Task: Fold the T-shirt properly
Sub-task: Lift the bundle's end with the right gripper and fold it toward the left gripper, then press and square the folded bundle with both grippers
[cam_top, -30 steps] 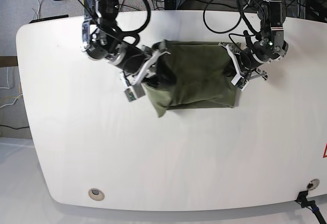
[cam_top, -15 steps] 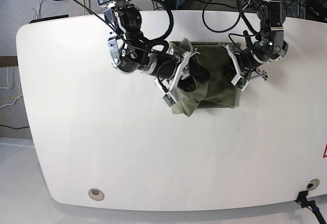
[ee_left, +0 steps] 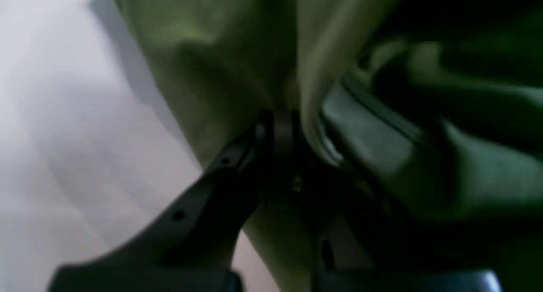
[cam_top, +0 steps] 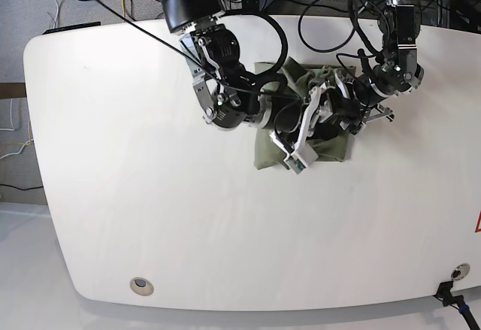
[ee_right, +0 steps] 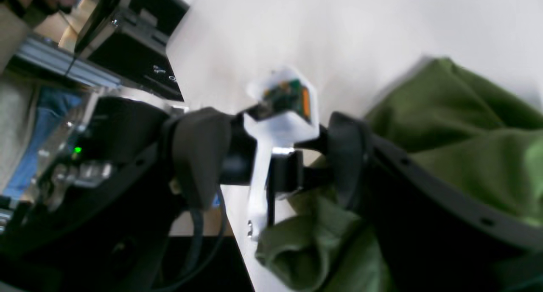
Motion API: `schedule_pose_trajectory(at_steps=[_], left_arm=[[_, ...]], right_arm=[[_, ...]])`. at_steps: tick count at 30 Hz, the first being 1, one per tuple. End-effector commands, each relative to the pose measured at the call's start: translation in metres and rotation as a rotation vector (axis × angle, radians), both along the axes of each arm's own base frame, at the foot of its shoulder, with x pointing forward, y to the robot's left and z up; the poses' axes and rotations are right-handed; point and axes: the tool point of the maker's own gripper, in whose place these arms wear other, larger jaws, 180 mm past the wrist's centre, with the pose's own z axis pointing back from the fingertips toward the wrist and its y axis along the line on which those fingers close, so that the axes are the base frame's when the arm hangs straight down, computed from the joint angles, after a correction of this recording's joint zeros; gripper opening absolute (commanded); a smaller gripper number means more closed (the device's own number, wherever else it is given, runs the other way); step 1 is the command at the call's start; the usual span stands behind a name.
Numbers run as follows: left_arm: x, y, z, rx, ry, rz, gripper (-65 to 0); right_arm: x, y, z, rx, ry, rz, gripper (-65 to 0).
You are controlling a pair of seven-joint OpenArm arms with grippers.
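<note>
Lying bunched crosswise on the table (cam_top: 113, 195), the T-shirt (cam_top: 264, 153) sits under the spread right gripper (cam_top: 319, 119); the left gripper (ee_left: 292, 126) pinches its edge.

The left wrist view is badly blurred: the T-shirt (ee_left: 220, 67) shows only as soft olive folds, and the dark shapes to the right cannot be told apart. The left gripper (ee_left: 284, 130) has its tips buried in cloth, and its lower part is cut off by the bottom edge.

In the base view, the right gripper (cam_top: 319, 116) and its arm cover the middle of the T-shirt (cam_top: 264, 153), so collar, sleeves and fold lines stay hidden. The left gripper (cam_top: 352, 104) is half hidden behind it.

The right wrist view is smeared; the T-shirt (ee_right: 466, 126) runs off the right and bottom edges, and the background at far left is too blurred to read.
</note>
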Motion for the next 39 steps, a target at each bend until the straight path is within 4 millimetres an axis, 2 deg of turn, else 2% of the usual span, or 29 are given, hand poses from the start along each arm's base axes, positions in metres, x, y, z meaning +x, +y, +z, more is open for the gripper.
schedule_pose_trajectory(at_steps=[1, 5, 7, 10, 13, 16, 19, 22, 24, 27, 29, 32, 36, 37, 39], left_arm=[[0.005, 0.011, 0.006, 0.071, -0.007, 0.004, -65.0], [0.018, 0.011, 0.035, 0.096, -0.097, -0.012, -65.0], [0.025, 0.022, 0.054, 0.132, -0.150, -0.013, -65.0], [0.034, 0.030, 0.083, 0.160, -0.235, -0.001, -65.0], [0.044, 0.046, 0.105, 0.177, -0.299, 0.045, -65.0], [0.054, 0.071, 0.123, 0.187, -0.349, 0.125, -65.0], [0.053, 0.094, 0.131, 0.201, -0.364, 0.191, -65.0], [0.051, 0.107, 0.132, 0.208, -0.366, 0.229, -65.0], [0.046, 0.113, 0.130, 0.211, -0.358, 0.248, -65.0], [0.040, 0.112, 0.126, 0.203, -0.356, 0.237, -65.0], [0.036, 0.098, 0.119, 0.180, -0.352, 0.199, -65.0], [0.025, 0.048, 0.102, 0.097, -0.329, 0.112, -65.0], [0.011, -0.017, 0.089, -0.024, -0.292, 0.036, -65.0], [0.008, -0.030, 0.086, -0.051, -0.284, 0.024, -65.0], [0.007, -0.050, 0.087, -0.096, -0.281, 0.016, -65.0]], right_arm=[[0.011, 0.003, 0.017, 0.037, -0.033, -0.014, -26.0], [0.017, -0.003, 0.022, 0.042, -0.045, -0.036, -26.0], [0.027, -0.013, 0.023, 0.045, -0.045, -0.071, -26.0], [0.033, -0.036, 0.014, -0.014, -0.070, -0.087, -26.0], [0.035, -0.053, 0.003, -0.067, -0.078, -0.094, -26.0], [0.037, -0.075, -0.009, -0.131, -0.089, -0.100, -26.2], [0.037, -0.098, -0.011, -0.189, -0.127, -0.106, -27.3], [0.037, -0.109, -0.015, -0.243, -0.154, -0.113, -38.5], [0.034, -0.114, -0.024, -0.289, -0.164, -0.116, -45.5], [0.027, -0.110, -0.035, -0.346, -0.179, -0.091, -47.5], [0.022, -0.104, -0.040, -0.383, -0.200, -0.062, -47.5], [0.020, -0.089, -0.038, -0.401, -0.230, -0.044, -47.5], [0.037, -0.072, -0.026, -0.449, -0.317, -0.045, -47.8], [0.042, -0.068, -0.024, -0.468, -0.345, -0.037, -48.9], [0.048, -0.062, -0.026, -0.483, -0.381, -0.025, -57.0]])
